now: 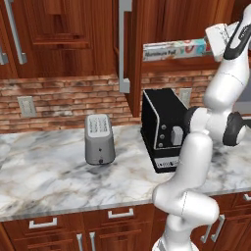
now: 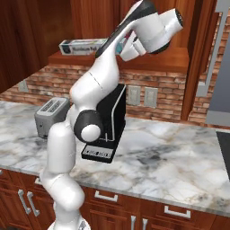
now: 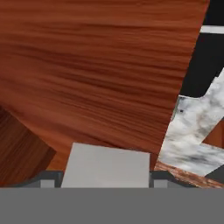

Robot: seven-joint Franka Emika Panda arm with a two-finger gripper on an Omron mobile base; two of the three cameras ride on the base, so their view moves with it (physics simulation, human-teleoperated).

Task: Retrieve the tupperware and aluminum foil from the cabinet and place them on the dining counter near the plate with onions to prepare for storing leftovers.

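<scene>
The aluminum foil (image 1: 174, 50) is a long white carton lying along the floor of the open cabinet (image 1: 171, 19), above the brick wall. My gripper (image 1: 215, 45) reaches into the cabinet at the carton's right end. From the right base view the aluminum foil (image 2: 83, 46) runs left from my hand (image 2: 130, 47). In the hand view the carton's pale end (image 3: 107, 166) fills the gap between my two fingertips, with cabinet wood (image 3: 96, 65) behind it. The gripper is shut on the carton. The tupperware, dining counter and plate with onions are out of view.
The cabinet door (image 1: 131, 59) with its grey bar handle (image 1: 123, 44) stands open left of the carton. Below, a toaster (image 1: 99, 138) and a black coffee machine (image 1: 164, 130) stand on the marble worktop (image 1: 59, 181). Drawers (image 1: 120, 214) line the front.
</scene>
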